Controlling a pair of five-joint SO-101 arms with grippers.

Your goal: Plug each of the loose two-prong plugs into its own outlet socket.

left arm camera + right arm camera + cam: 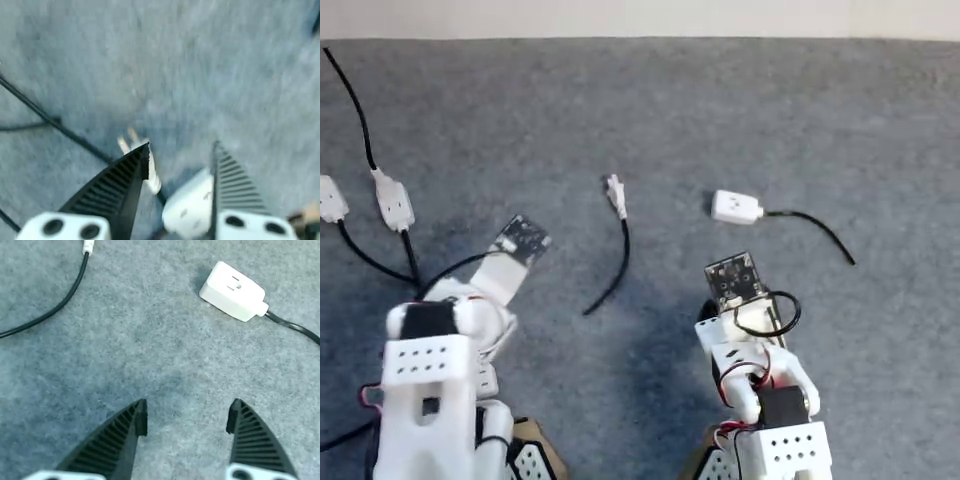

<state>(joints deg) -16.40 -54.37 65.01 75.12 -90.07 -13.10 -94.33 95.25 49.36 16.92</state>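
The two-prong plug (615, 190), apart from the outlet socket (735, 207), looks light and rigid on its springy cord (617, 265), best pinched across its white body; the right hand (188, 409) gapes open.

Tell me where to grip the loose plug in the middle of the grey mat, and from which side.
Take the plug by its white body, just ahead of the black cord, coming down from above and pinching its two long sides. It lies flat with its prongs at the far end, so that likely keeps them free.
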